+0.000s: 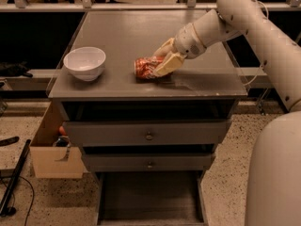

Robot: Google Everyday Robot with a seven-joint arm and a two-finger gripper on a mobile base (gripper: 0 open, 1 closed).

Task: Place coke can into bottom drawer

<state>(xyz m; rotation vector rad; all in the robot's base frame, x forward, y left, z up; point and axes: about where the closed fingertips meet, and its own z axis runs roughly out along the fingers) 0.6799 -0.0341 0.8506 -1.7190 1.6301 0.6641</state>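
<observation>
A small red-orange coke can (145, 67), white-lettered and dented, is seen lying on its side on the grey bench (141, 27), right of a white bowl (84, 62). The end effector (159, 64) appears clamped across its right end. The bottom drawer (150, 197) is shown open below.

On the grey cabinet top (141, 27), toward the left edge, a white bowl (85, 63) standing upright; near the middle, well apart from it, the coke can (143, 68) lying on its side; at the can's right end, the gripper (157, 63), low over the top
</observation>
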